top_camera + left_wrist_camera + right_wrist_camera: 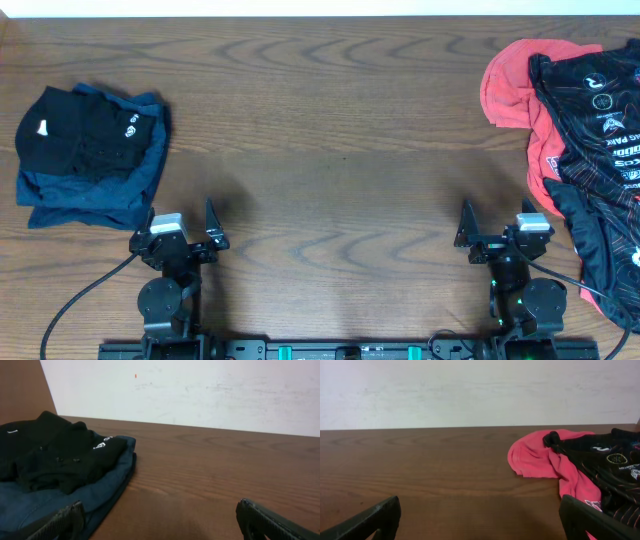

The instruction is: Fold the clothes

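Clothes to be folded lie bunched at the far right of the desk [330,130]. A black jersey [600,150] with orange lines and white logos sprawls over a red T-shirt [505,85], which shows only along the left side of the heap. One end of the jersey trails down close beside the right arm's base and runs out of the overhead view, so how much lies beyond I cannot tell. Neither garment is held. The left pincer [182,228] and the right pincer [497,228] both stand wide and empty near the front edge, well apart from each other. At the far left a black garment [85,130] sits folded on a blue one [100,195].

The main risk, as I judge it, is the layering — a pinch on the jersey where it overlaps the T-shirt could take both fabrics at once and drag the whole pile instead of freeing one piece. The trailing end beside the right arm could also snag on that arm as it reaches out, bunching the cloth further.
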Controlling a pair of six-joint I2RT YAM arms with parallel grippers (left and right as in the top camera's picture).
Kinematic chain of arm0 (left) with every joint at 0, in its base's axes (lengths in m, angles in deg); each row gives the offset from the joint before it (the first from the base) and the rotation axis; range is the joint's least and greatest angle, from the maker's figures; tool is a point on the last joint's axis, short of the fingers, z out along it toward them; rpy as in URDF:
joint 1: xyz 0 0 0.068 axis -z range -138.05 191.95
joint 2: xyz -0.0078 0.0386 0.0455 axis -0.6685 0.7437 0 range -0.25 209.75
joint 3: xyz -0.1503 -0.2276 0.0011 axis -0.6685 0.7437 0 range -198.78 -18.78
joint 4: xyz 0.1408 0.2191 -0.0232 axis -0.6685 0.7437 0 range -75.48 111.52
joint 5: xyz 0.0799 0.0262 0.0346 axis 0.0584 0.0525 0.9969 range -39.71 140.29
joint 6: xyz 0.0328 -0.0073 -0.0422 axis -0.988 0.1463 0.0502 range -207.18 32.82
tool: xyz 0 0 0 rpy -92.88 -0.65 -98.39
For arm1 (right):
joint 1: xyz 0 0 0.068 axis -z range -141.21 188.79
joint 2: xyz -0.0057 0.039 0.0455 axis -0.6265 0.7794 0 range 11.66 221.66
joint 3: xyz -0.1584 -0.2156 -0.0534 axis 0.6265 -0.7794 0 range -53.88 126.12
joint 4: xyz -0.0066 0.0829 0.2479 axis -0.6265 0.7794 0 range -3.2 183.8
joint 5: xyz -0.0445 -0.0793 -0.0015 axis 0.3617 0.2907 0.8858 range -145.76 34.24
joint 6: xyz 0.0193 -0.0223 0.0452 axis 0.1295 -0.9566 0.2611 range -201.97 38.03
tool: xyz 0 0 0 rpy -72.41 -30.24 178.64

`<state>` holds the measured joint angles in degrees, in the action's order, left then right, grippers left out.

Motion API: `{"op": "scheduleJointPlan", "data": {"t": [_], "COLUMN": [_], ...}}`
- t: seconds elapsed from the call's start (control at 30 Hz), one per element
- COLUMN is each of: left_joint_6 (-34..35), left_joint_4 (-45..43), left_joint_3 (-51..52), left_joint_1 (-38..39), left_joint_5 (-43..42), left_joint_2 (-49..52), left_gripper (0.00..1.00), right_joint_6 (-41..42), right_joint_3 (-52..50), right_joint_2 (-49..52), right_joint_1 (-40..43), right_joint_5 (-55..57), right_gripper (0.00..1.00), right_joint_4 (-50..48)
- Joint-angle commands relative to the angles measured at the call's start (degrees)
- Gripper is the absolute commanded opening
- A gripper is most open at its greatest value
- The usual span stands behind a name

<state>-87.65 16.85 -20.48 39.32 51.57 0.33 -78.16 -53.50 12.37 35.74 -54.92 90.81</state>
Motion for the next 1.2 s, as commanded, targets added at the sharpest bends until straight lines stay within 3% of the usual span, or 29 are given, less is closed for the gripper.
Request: {"op": "scheduleJointPlan", "data": {"t": [0.0,1.17], "left_joint_6": [-1.0,-1.0], "left_joint_4": [1.5,1.7], "left_joint_3": [1.5,1.5], "left_joint_1": [-0.2,-0.2], "left_joint_5": [0.0,0.0], "left_joint_2": [-0.3,-0.3], "left_gripper": [0.98,0.98], "right_joint_6": [-0.7,-0.7], "right_joint_3": [-0.1,-0.1], "right_joint_2": [-0.2,-0.2], "right_joint_1": [0.5,0.5], "right_joint_5": [-0.2,-1.0], "right_gripper": [0.99,0.99], "right_joint_4": [0.2,0.2]}}
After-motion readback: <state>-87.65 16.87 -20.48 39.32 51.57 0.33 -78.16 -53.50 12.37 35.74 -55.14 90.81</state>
